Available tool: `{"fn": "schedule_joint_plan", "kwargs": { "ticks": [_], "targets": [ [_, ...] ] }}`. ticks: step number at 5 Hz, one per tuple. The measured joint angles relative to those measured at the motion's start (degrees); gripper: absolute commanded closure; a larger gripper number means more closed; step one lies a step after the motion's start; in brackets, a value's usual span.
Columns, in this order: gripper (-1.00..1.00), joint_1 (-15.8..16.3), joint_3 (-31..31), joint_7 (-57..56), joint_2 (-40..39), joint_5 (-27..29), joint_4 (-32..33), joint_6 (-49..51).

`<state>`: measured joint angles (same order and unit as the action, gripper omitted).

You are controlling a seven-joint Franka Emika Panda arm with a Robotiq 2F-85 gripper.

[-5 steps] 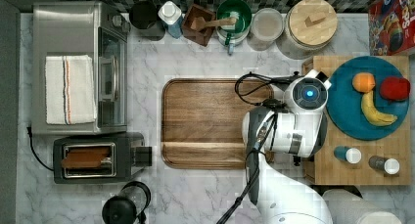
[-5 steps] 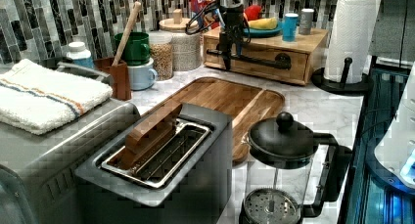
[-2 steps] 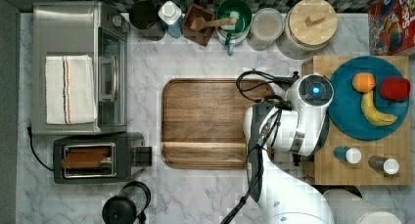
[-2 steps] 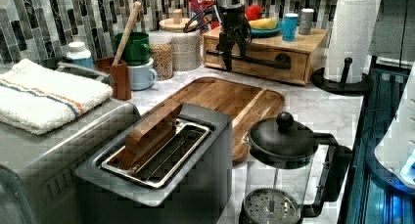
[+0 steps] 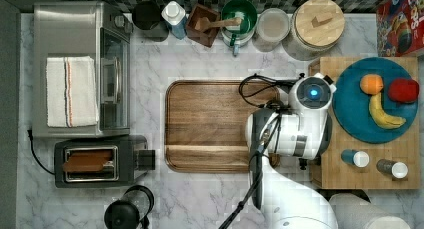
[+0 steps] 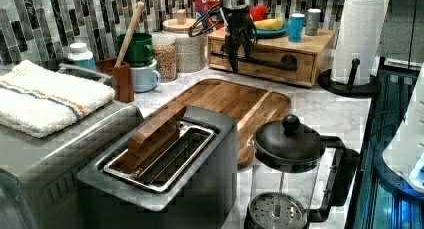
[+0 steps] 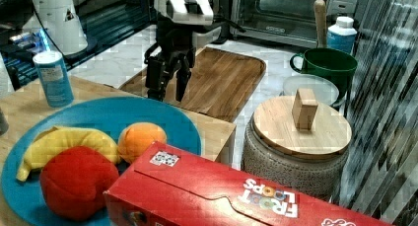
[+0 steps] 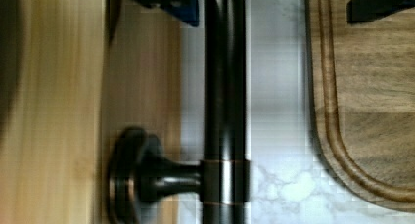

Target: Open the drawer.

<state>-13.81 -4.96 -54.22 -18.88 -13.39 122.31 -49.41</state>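
Up close, the wrist view shows the black bar handle (image 8: 224,87) running between my two fingertips (image 8: 166,1), one mount visible. My end effector (image 6: 235,51) stands open, straddling the bar without pinching it. Drawer (image 6: 260,59) front faces the wooden tray (image 6: 235,101), with bare marble desk (image 8: 276,87) between them.

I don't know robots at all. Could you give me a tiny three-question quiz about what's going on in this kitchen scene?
1. True or false: the gripper is open, a finger on either side of the drawer's handle.
2. What lies on the blue plate? A) toy fruit B) cups C) bread
3. Fill in: the slot of the toaster holds a ____ block.

Key: 1 true; 2 A; 3 wooden.
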Motion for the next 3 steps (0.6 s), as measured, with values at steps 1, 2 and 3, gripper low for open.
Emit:
{"fn": "schedule_joint_plan", "kwargs": {
  "ticks": [1,2,3],
  "targets": [
    [-1.00,1.2,0.7,0.3,0.1,-0.2,0.1,2.2],
    [-1.00,1.7,2.3,0.2,0.1,3.1,-0.4,4.1],
    [-1.00,1.4,5.1,0.2,0.1,4.7,-0.9,6.2]
  ]
}}
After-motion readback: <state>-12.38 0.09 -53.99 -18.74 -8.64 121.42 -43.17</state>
